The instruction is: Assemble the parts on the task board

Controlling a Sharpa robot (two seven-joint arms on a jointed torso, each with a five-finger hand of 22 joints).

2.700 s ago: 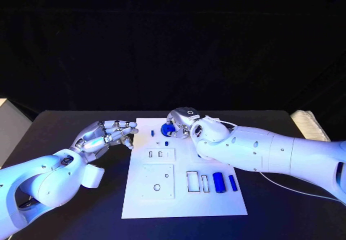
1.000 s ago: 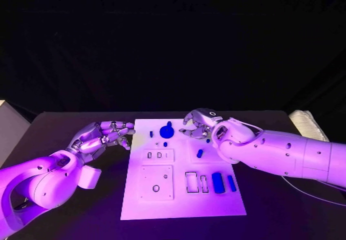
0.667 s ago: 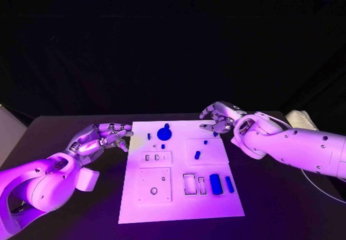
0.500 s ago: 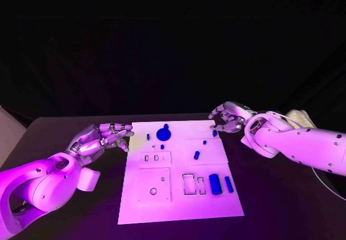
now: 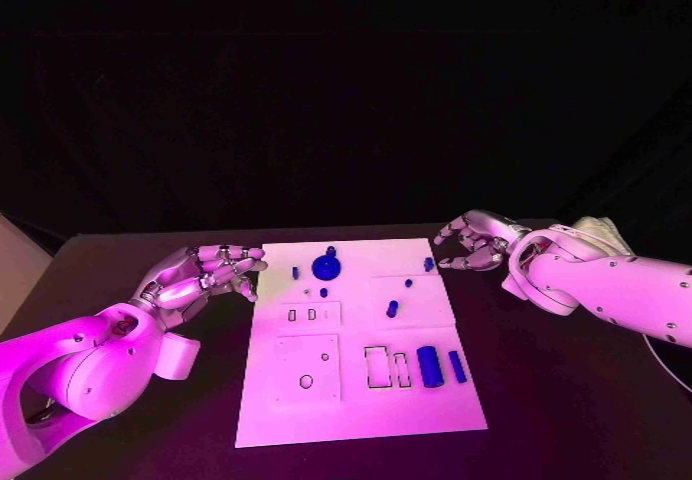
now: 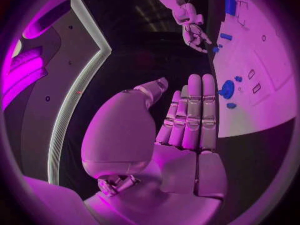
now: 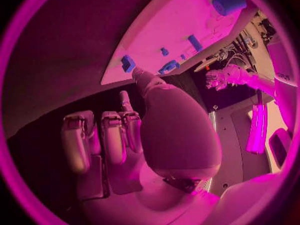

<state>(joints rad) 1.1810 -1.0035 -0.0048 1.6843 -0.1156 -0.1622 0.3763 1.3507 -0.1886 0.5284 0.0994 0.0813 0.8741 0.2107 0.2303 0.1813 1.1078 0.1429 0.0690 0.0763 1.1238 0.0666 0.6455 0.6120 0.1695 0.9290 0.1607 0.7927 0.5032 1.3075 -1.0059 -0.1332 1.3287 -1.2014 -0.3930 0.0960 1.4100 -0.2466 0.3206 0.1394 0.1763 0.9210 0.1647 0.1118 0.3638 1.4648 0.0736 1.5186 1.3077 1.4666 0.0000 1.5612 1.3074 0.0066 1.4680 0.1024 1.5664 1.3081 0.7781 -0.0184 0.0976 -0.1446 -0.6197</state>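
The white task board (image 5: 361, 400) lies mid-table. A round blue part (image 5: 327, 267) stands near its far edge, with small blue parts (image 5: 391, 309) scattered behind the middle. One small blue part (image 5: 430, 264) sits at the board's right edge. A thick blue cylinder (image 5: 428, 361) and a thinner one (image 5: 457, 366) lie by the slots at the right. My right hand (image 5: 473, 243) hovers just off the board's far right corner, fingers half-curled around nothing. My left hand (image 5: 209, 275) hangs by the board's left edge, empty, fingers straight (image 6: 190, 110) in its wrist view.
A pale ribbed object (image 5: 606, 232) lies at the table's right edge, behind my right arm. A pale block (image 5: 12, 255) shows at the far left. Bare black tabletop surrounds the board (image 6: 262, 100) on both sides.
My right hand has let go of the round blue part and moved right, off the board. The part stays standing on the board. My left hand has barely moved.
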